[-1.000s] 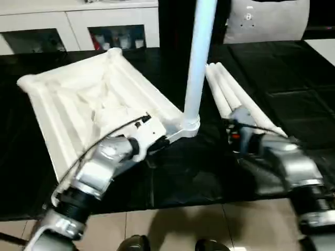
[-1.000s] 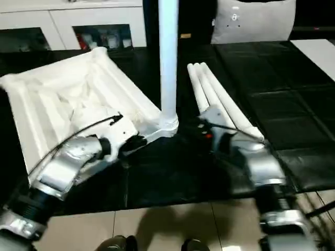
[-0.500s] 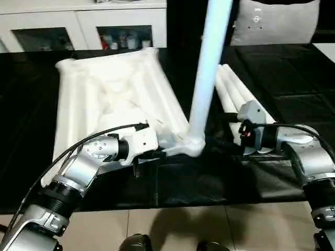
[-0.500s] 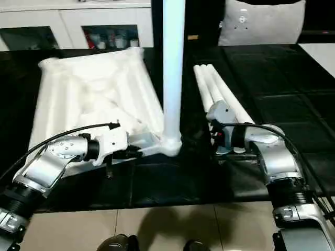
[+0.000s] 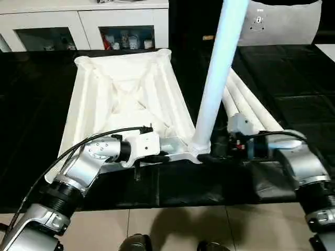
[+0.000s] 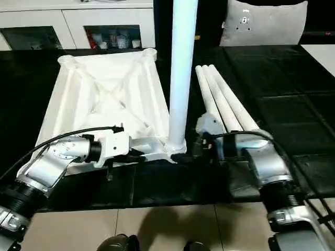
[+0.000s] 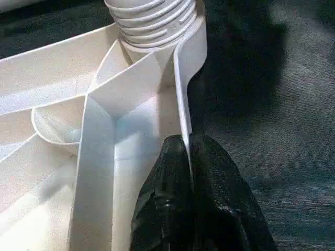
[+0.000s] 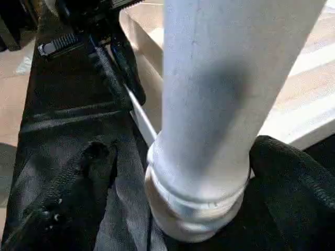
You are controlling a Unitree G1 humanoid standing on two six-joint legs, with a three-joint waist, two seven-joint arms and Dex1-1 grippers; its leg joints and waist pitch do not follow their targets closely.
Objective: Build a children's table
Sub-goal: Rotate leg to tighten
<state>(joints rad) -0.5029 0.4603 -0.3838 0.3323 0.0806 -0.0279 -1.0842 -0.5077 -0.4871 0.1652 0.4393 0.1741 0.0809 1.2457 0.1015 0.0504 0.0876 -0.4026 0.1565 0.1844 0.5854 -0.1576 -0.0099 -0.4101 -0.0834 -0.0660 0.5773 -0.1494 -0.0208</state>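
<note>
1. The table top [image 5: 125,99] lies ribs-up on the black bench [image 5: 31,104]; one leg [image 5: 217,78] stands in its five-o'clock corner socket.
2. Three legs [image 6: 222,99] lie loose at three o'clock, unfitted.
3. Left gripper [image 7: 189,157] fingers pinch the top's rim; right gripper [image 8: 172,172] fingers are spread around the standing leg's base.

Looks like an indoor lab or demo room rather than a home. A large worktable [image 5: 293,78] under a black padded cover stands on a beige tiled floor [image 5: 172,227], with white glass-door cabinets [image 5: 78,26] holding small colourful items along the back wall and a grey cushion-like object [image 6: 261,23] behind the table.
</note>
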